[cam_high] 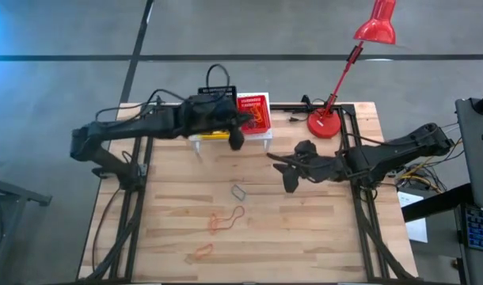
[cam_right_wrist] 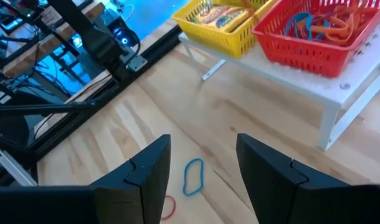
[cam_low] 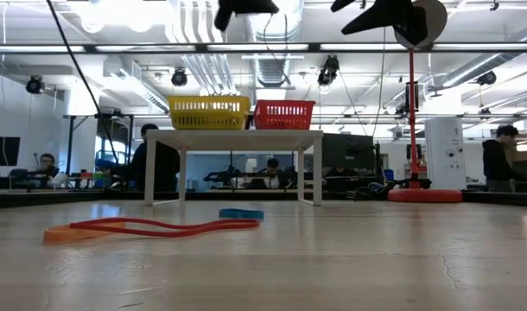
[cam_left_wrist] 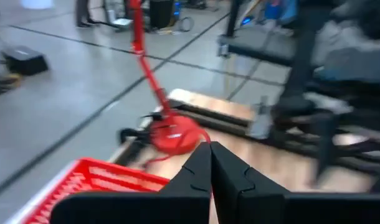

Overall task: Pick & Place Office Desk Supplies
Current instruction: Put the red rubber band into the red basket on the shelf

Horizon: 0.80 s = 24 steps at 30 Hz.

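Right end effector (cam_right_wrist: 199,171): fingers partly open, nothing between them, nothing touched. It hangs above the bare middle of the tabletop (cam_high: 305,229), right of centre in the high view, pointing toward the stand. Between its fingers, down on the wood, a blue rubber-band loop (cam_right_wrist: 193,176) lies flat, with a bit of a red-orange loop (cam_right_wrist: 170,206) just beside it.

Left end effector (cam_left_wrist: 210,163): fingers pressed together, a thin red rubber band gripped. It sits over the back of the tabletop, above the baskets, aimed toward the red desk lamp (cam_left_wrist: 171,134).

Baskets: the yellow mesh basket (cam_right_wrist: 224,25) and the red mesh basket (cam_right_wrist: 318,37) stand side by side, touching or nearly so, on the white perforated stand (cam_right_wrist: 339,102) at the back edge. Yellow basket holds yellow-and-green crayon boxes (cam_right_wrist: 221,14); count cannot be told. Red basket holds a tangle of rubber bands (cam_right_wrist: 321,22), orange, blue and green showing. The left arm covers the part of the stand to the left of the red basket in the high view.

Loose on the tabletop: a long red-orange loop (cam_low: 160,227) sprawled near the front centre, another orange loop (cam_high: 200,253) closer to the front edge, apart from it.
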{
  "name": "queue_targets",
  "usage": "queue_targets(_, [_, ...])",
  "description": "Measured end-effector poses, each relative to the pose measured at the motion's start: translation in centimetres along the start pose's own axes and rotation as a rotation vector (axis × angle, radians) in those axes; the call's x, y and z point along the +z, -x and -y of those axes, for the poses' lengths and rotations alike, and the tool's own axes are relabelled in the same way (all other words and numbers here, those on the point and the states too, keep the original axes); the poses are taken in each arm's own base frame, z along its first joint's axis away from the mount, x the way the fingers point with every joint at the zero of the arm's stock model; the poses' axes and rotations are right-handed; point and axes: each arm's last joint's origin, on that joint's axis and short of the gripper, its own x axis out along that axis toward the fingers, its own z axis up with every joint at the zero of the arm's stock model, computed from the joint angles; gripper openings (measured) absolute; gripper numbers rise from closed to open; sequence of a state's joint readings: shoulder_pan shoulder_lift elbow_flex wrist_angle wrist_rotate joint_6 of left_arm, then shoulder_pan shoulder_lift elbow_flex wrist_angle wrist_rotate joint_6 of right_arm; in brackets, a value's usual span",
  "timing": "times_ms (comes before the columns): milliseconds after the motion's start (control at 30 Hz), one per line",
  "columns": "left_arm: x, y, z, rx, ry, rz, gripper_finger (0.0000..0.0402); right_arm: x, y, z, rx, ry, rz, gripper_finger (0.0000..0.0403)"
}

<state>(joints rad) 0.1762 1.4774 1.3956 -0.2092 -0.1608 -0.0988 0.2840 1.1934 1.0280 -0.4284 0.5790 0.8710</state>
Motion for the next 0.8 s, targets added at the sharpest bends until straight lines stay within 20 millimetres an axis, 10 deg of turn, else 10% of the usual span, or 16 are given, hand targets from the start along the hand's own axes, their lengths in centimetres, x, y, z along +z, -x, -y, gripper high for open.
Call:
queue_targets(467, [-4.7, -7.5, -6.5, 0.183, -0.040, -0.194, 0.0003, 0.3, 0.1, -0.2, 0.006, 0.004, 0.006, 0.0178])
queue_targets(800, [-4.7, -7.9, -7.7, 0.333, -0.122, -0.176, 0.0003, 0.2, 0.1, -0.1, 0.004, 0.004, 0.004, 0.0178])
